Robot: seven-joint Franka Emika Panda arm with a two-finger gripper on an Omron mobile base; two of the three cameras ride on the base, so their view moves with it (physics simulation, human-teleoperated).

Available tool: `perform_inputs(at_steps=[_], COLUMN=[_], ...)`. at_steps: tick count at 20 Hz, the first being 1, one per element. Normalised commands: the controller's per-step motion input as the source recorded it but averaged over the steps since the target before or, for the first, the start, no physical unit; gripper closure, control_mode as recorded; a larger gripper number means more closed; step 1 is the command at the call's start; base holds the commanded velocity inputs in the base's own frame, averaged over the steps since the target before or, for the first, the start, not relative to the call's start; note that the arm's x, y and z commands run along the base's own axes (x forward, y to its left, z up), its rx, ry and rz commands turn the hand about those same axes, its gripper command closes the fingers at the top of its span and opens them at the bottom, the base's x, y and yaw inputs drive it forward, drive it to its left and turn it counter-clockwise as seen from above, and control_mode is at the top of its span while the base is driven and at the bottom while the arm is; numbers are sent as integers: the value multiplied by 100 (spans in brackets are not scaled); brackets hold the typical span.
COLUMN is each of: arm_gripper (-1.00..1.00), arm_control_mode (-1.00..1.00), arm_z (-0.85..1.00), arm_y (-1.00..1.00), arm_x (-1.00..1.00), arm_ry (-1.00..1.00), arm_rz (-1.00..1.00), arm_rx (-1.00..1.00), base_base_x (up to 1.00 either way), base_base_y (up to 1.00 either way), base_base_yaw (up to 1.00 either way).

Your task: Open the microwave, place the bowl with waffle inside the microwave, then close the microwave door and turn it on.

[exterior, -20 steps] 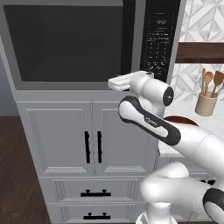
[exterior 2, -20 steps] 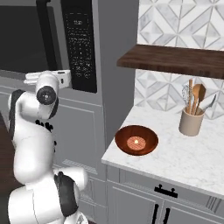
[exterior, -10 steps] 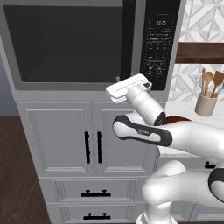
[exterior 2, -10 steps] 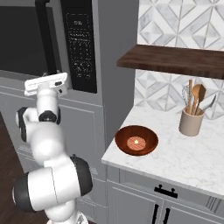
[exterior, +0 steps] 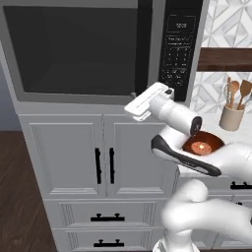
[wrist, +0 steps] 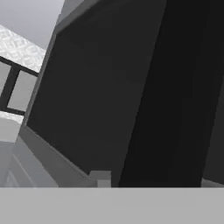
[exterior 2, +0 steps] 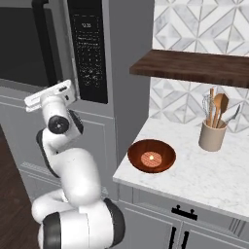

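The microwave (exterior: 98, 54) is built in above grey cabinets, and the microwave door (exterior: 74, 49) stands slightly ajar. The door's black handle strip (exterior: 145, 47) runs beside the keypad (exterior: 179, 49). My gripper (exterior: 142, 99) sits at the door's lower right corner, by the foot of the handle. In the hand view the gripper (wrist: 156, 180) faces the dark glass, with its fingertips (wrist: 100, 177) apart on either side of the handle strip (wrist: 175, 87); I cannot tell whether they touch it. The bowl with waffle (exterior 2: 151, 156) rests on the marble counter to the right.
A beige cup of wooden spoons (exterior 2: 212, 136) stands at the back of the counter (exterior 2: 204, 175), under a dark wooden shelf (exterior 2: 194, 65). Cabinet doors (exterior: 98, 157) and drawers lie below the microwave. My own arm (exterior: 197, 157) bends low in front of the bowl.
The hand has stayed by the foot of the handle, tilting and sinking slightly. The elbow has swung down and to the right. The door has begun to open.
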Motion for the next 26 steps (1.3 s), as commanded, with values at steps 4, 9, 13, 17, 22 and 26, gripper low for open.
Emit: perform_inputs(at_steps=[4, 9, 13, 17, 22, 26], arm_gripper=[100, 100, 100, 100, 100, 100], arm_control_mode=[-100, -100, -100, -100, -100, -100], arm_z=[82, 82, 89, 95, 73, 70], arm_y=[100, 100, 100, 89, 98, 100], arm_x=[-100, -100, -100, -100, -100, -100], arm_ry=[9, 0, 0, -25, -35, -38], arm_rz=[30, 24, 19, 4, 0, 0], arm_rx=[-72, -68, -70, -56, -57, -57], base_base_x=[0, 0, 0, 0, 0, 0], base_base_y=[0, 0, 0, 0, 0, 0], base_base_yaw=[0, 0, 0, 0, 0, 0])
